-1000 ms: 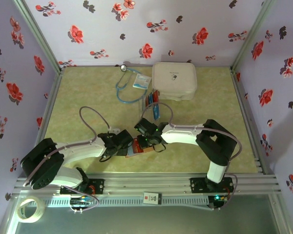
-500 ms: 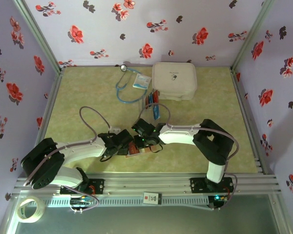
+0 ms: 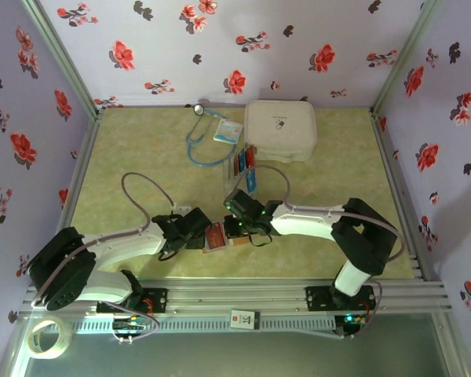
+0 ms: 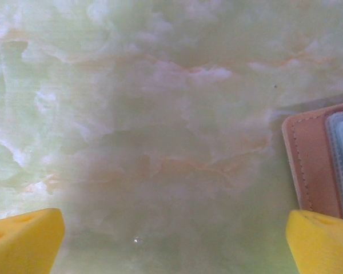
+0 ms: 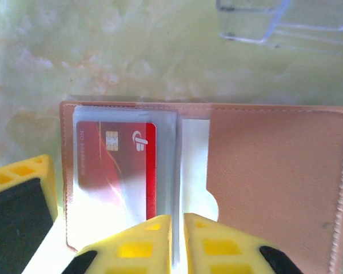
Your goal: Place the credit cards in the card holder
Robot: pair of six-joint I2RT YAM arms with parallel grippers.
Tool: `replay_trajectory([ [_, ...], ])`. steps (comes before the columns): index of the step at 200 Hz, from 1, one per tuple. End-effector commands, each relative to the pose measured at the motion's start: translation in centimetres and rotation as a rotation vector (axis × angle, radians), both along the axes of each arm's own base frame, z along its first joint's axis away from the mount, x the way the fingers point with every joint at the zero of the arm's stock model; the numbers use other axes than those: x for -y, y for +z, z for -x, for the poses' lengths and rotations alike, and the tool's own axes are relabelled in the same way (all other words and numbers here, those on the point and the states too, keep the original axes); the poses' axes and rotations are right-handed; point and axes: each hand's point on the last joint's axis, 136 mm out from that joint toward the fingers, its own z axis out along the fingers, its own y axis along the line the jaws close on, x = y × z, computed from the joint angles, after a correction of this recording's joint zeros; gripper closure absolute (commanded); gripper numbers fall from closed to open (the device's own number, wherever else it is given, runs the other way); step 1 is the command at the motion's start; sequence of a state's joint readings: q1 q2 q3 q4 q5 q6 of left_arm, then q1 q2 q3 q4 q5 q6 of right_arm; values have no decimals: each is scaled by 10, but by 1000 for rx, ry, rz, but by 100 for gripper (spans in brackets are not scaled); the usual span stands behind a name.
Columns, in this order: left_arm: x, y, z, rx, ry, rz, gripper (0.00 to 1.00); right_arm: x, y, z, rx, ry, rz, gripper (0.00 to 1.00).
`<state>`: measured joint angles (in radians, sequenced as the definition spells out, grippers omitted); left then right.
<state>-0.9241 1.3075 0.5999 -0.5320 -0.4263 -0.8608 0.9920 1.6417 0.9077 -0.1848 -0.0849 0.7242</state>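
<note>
The tan-brown card holder (image 5: 274,171) lies open on the table, with a red credit card (image 5: 114,165) tucked in its clear left sleeve. My right gripper (image 5: 178,228) hovers over the holder's middle fold. Its jaws stand a narrow slit apart over the sleeve's fold and grip nothing. From above, the holder (image 3: 217,237) sits between my left gripper (image 3: 198,233) and my right gripper (image 3: 235,227). My left gripper (image 4: 171,242) is wide open over bare table, with the holder's edge (image 4: 308,165) just beside its right finger. More red and blue credit cards (image 3: 244,162) stand in a clear tray.
Behind the clear tray (image 5: 251,23) sits a large white case (image 3: 279,129). A blue stethoscope (image 3: 204,143) and a white-and-blue packet (image 3: 228,131) lie at the back. A tape roll (image 3: 43,338) rests outside the frame rail at the near left.
My right gripper's jaws have parted from shut to a narrow slit, and the right arm's elbow has swung to the right. The left arm has shifted slightly.
</note>
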Motion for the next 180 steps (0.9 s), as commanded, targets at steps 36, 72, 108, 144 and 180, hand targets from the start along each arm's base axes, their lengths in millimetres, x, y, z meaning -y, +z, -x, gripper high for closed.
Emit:
replay_trajectory([
  [36, -15, 17, -6, 39, 32, 28, 0, 30, 37, -11, 81, -71, -22, 76],
  [72, -11, 28, -12, 66, 30, 74, 0, 68, 48, -19, 131, -143, 28, 62],
  [108, 5, 33, -18, 77, -6, 138, 0, 92, 44, -23, 145, -173, 82, 48],
  [144, 20, 32, -21, 76, -30, 198, 0, 94, 28, -24, 120, -165, 118, 44],
  [180, 29, 31, -23, 71, -49, 226, 0, 88, 11, -26, 94, -159, 125, 44],
])
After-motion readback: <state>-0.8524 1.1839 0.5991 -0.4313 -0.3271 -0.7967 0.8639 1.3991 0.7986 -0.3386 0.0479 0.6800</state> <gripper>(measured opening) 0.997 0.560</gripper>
